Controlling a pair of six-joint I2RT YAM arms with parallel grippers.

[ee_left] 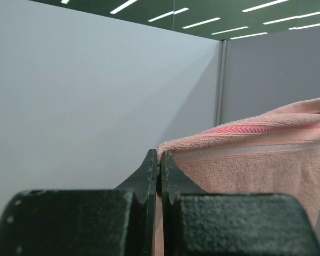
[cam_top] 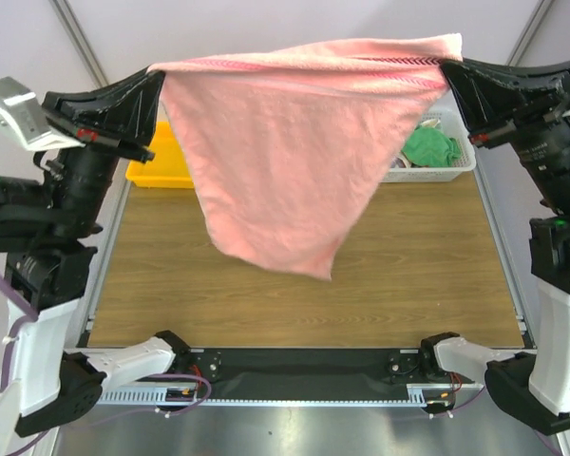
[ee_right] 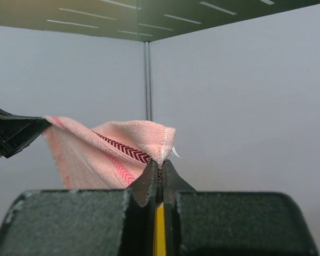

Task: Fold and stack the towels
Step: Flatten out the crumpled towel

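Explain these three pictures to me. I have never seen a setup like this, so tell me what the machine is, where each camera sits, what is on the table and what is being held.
This is a robot with two arms bolted at the near edge of a wooden table. The wide picture comes from a fixed camera above and behind the arms. The other two come from a small camera on each wrist, looking forward, so each shows a close view of what that arm grips.

The left gripper and the right gripper are each shut on a top corner of a pink towel. They hold it stretched between them in the air, and the rest hangs down above the table.

At the far edge sit a yellow tray and a white basket with a green towel in it.
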